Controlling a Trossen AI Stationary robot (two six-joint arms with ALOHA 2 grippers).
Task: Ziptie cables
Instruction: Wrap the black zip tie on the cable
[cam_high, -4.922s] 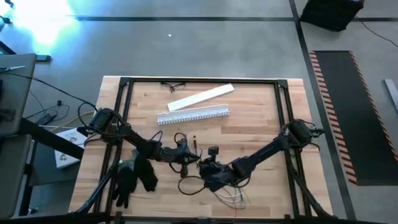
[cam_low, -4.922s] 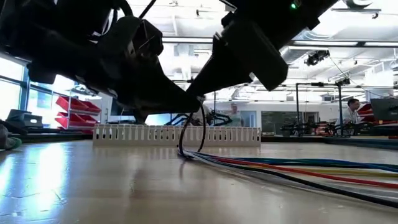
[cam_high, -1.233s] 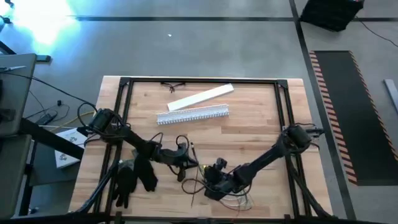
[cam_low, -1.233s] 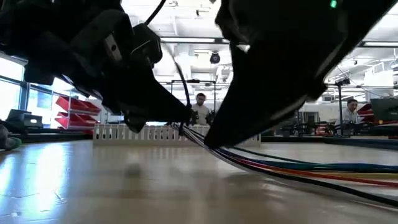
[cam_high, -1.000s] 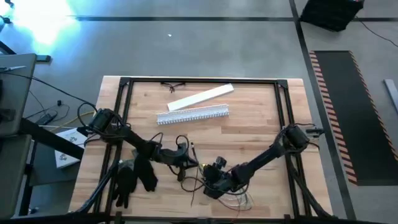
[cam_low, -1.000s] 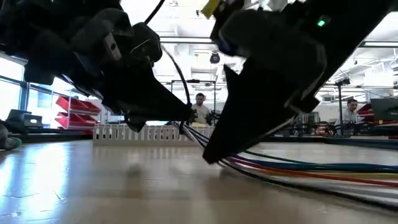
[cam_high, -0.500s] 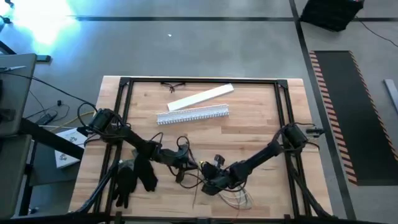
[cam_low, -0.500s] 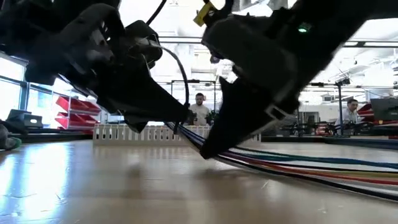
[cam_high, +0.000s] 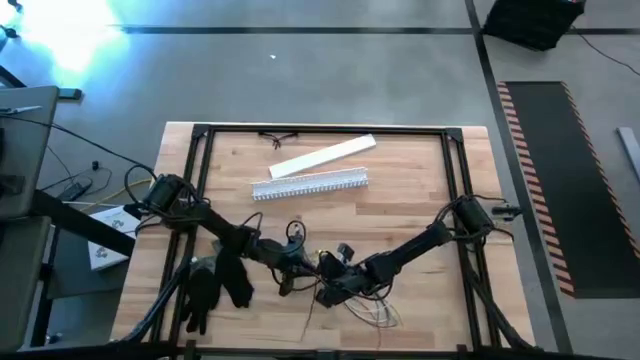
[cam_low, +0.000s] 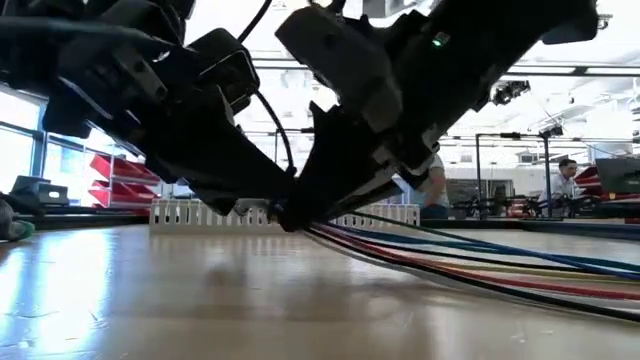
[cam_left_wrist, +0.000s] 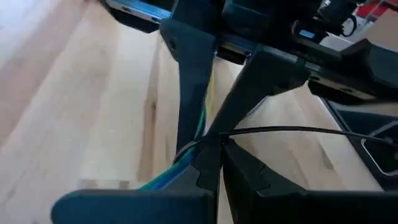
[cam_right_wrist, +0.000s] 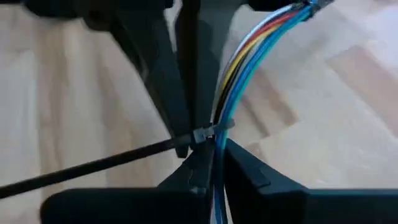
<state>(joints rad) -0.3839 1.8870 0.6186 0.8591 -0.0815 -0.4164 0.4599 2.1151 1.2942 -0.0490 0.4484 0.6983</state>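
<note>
Right gripper (cam_high: 322, 283) has slid in since a second ago to meet left gripper (cam_high: 292, 270) at the thin black ziptie (cam_right_wrist: 124, 155) looped round the multicoloured thin cables (cam_right_wrist: 239, 71), both sets of fingers clenched on it, just above wooden worktop (cam_high: 400, 200); cinching looks near done.

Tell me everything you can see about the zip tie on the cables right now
The zip tie is a thin black plastic strap looped around the cables, with its small square head sitting against the bundle. Its long loose tail runs out sideways, straight and not trimmed. The cables it wraps are blue, white, yellow, red and black, lying side by side. The right gripper and left gripper both meet at the tie, their dark fingers closed against the bundle there, just above the wooden table.
</note>
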